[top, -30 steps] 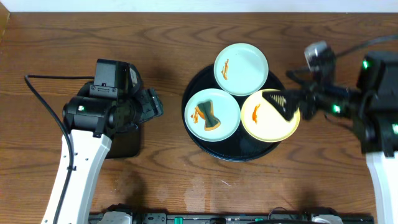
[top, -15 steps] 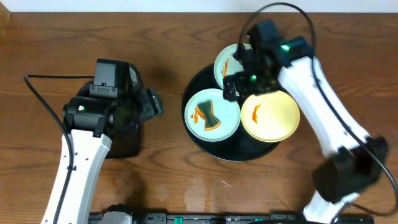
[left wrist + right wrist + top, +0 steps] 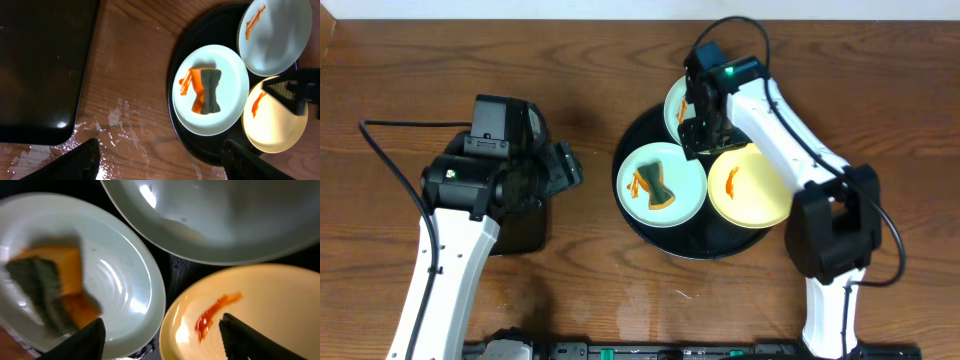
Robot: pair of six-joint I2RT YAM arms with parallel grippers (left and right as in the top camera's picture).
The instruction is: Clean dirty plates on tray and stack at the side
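Tray (image 3: 692, 243) holds all 3 – blue-white plate (image 3: 688, 190) w/ sponge (image 3: 658, 186) at its left, 2nd blue-white plate (image 3: 678, 105) at its far edge, yellow plate (image 3: 755, 195) at its right, each smeared orange – R gripper (image 3: 162, 337) spread, empty, over tray's middle; L gripper (image 3: 162, 162) spread, empty, off tray's left.

The overhead camera looked straight down on the brown wooden table (image 3: 600, 60), far enough off to hold the whole large round glossy black tray (image 3: 692, 243). The left wrist camera faced down from mid-height over the table just left of the tray. The right wrist camera hung very close above it. All three views shared the pale blue-white plate (image 3: 686, 172) bearing a grey-and-orange sponge (image 3: 660, 188).
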